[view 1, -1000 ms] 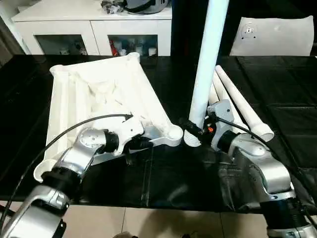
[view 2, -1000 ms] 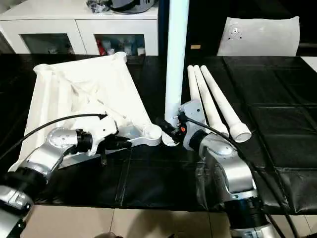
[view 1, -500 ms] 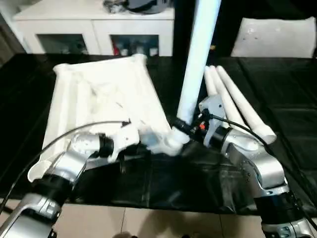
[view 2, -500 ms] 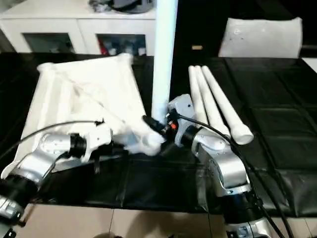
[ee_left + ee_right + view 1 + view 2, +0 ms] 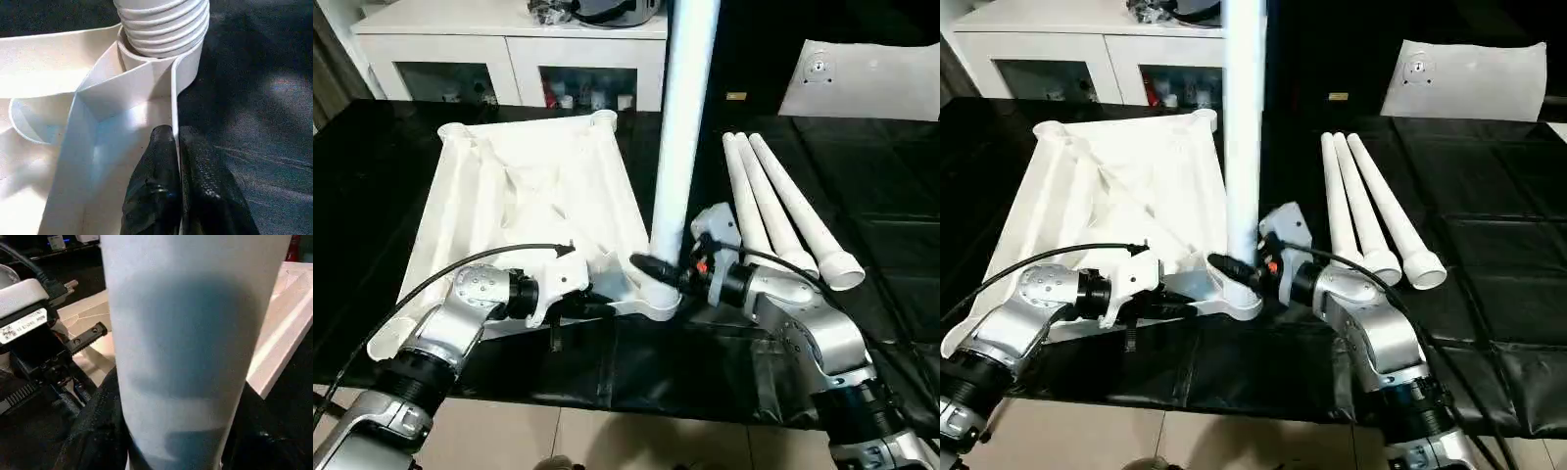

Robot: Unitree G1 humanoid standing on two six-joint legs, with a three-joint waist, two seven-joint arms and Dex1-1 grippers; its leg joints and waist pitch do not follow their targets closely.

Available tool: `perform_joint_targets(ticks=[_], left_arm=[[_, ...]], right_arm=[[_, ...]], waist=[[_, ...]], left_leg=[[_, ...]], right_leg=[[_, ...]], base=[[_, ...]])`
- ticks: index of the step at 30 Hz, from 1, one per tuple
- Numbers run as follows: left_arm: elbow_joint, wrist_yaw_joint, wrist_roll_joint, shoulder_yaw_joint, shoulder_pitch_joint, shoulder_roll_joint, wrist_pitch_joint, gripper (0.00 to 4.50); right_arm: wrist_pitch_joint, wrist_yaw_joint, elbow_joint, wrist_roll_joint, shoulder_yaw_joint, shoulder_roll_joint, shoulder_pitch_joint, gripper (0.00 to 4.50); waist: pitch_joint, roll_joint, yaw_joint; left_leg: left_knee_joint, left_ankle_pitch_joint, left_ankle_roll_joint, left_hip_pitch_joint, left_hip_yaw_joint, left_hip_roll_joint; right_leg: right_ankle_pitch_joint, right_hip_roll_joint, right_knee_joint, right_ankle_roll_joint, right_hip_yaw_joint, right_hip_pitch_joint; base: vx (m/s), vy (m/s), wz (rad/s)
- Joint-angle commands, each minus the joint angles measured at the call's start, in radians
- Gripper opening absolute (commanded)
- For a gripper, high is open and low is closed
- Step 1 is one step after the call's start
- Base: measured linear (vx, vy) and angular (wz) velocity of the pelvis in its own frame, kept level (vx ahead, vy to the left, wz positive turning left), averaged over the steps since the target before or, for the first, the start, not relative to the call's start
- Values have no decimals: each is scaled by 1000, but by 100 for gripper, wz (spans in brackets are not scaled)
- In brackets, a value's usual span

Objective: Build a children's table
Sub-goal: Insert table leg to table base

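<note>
One leg point(image 5: 680, 137) stands upright at centre frame, its ribbed end entering the near corner socket point(image 5: 161, 51) of the upside-down tabletop point(image 5: 524, 196), which lies left of centre on the black table point(image 5: 705, 362). The right gripper point(image 5: 668, 274) is clamped around the leg's base, apparently to seat it. The left gripper point(image 5: 178, 161), fingers together, pinches the tabletop's thin rim, likely steadying it. Three spare legs point(image 5: 783, 211) lie right of centre.
</note>
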Motion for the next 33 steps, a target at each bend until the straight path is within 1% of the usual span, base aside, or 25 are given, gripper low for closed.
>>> perform_joint_targets(ticks=[1,2,7,11,12,14,16,17,19,20,21,22,23,24,25,26,27,28,29,30,31,32,33], left_arm=[[-18,-31,-10,-11,19,4,8,0],[-21,-34,-12,-9,20,4,12,0],[-27,-41,-6,-10,19,7,19,0],[-35,-45,-8,-7,18,2,28,0],[-34,-44,-5,-7,17,1,27,0],[-31,-43,-2,-6,16,-1,26,0],[-31,-42,-1,-6,16,-2,26,0],[-31,-42,-1,-6,16,-2,26,0],[-33,-36,-1,-2,14,-5,30,0],[-33,-34,-1,-1,13,-6,31,0],[-32,-33,-1,-1,13,-7,31,0],[-29,-28,0,3,10,-8,32,0],[-26,-26,1,5,9,-8,31,0],[-26,-24,0,7,8,-8,32,0],[-25,-21,-1,9,8,-10,33,0],[-25,-14,-5,16,8,-12,36,0],[-25,-12,-6,19,7,-13,38,0],[-24,-10,-7,21,7,-14,38,0],[-24,-8,-8,22,7,-14,39,0],[-20,-6,-8,25,5,-15,38,0],[-20,-5,-8,25,5,-15,38,0],[-12,0,-9,31,2,-17,37,0],[-7,3,-10,34,0,-19,36,0]], right_arm=[[-9,3,16,-9,-6,1,-2,191],[-9,3,20,-9,-4,0,-2,191],[-17,7,50,-22,10,-4,-5,191],[-32,10,88,-29,10,2,-5,191],[-31,13,96,-26,9,5,-5,191],[-30,15,105,-23,9,8,-5,191],[-26,19,116,-10,3,16,-3,191],[-26,19,116,-10,3,16,-3,191],[-21,21,136,13,-14,28,2,191],[-21,24,146,22,-22,30,6,191],[-22,25,149,24,-24,31,7,191],[-29,28,172,31,-34,32,19,191],[-34,30,183,32,-39,33,25,191],[-36,29,189,34,-44,35,29,191],[-41,27,199,39,-54,38,36,191],[-54,21,216,51,-77,46,53,191],[-58,20,222,54,-85,49,58,191],[-61,18,226,58,-93,52,65,191],[-61,17,229,61,-99,55,69,191],[-69,14,234,66,-108,58,80,191],[-69,14,235,66,-108,59,80,191],[-82,13,243,74,-121,64,98,191],[-92,11,249,79,-126,68,109,191]], waist=[[-66,-10,0],[-66,-8,0],[-65,-10,-1],[-66,-8,0],[-66,-5,0],[-66,-4,-1],[-65,-6,-1],[-66,-1,-1],[-66,-3,-1],[-66,1,0],[-66,-1,-1],[-67,5,0],[-67,1,-1],[-69,5,1],[-69,5,1],[-69,9,1],[-68,9,2],[-68,12,3],[-67,10,2],[-67,17,4],[-67,15,2],[-66,16,3],[-66,21,3]], left_leg=[[-68,-111,38,4,-7,50],[-68,-112,37,3,-8,50],[-69,-120,36,4,-8,51],[-69,-122,35,4,-8,51],[-69,-123,35,5,-8,50],[-70,-130,34,5,-9,51],[-70,-136,33,5,-9,51],[-70,-137,32,6,-9,51],[-70,-141,31,4,-10,51],[-70,-145,31,6,-10,51],[-70,-147,30,6,-10,52],[-70,-142,29,6,-10,51],[-70,-139,31,4,-10,52],[-70,-140,30,5,-10,51],[-69,-141,30,4,-10,52],[-70,-146,29,5,-10,52],[-70,-150,29,5,-11,52],[-71,-162,27,6,-12,52],[-72,-168,26,7,-12,52],[-73,-177,24,8,-13,52],[-73,-181,24,8,-12,52],[-74,-191,23,7,-13,52],[-76,-207,19,10,-14,53]], right_leg=[[-237,-97,-74,-154,59,58],[-239,-97,-75,-156,59,58],[-252,-97,-76,-155,59,57],[-251,-97,-76,-156,59,57],[-249,-97,-76,-159,59,56],[-249,-96,-76,-161,58,57],[-252,-96,-77,-161,58,57],[-253,-96,-77,-162,58,57],[-248,-97,-77,-165,58,58],[-254,-98,-78,-167,58,57],[-255,-97,-79,-167,57,57],[-239,-97,-77,-170,58,58],[-225,-97,-77,-174,58,59],[-219,-97,-77,-178,57,59],[-214,-98,-75,-179,57,60],[-215,-98,-78,-180,56,59],[-216,-99,-77,-182,57,60],[-229,-97,-78,-183,55,59],[-236,-97,-79,-181,55,59],[-249,-98,-80,-180,55,58],[-252,-96,-82,-178,54,58],[-262,-98,-83,-177,55,58],[-274,-98,-87,-173,54,56]], base=[[0,0,0],[0,0,0],[0,0,0],[0,0,0],[0,0,0],[0,0,0],[0,0,0],[0,0,0],[0,0,0],[0,0,0],[0,0,0],[0,0,0],[0,0,0],[0,0,0],[0,0,0],[0,0,0],[0,0,0],[0,0,0],[0,0,0],[0,0,0],[0,0,0],[0,0,0],[0,0,0]])
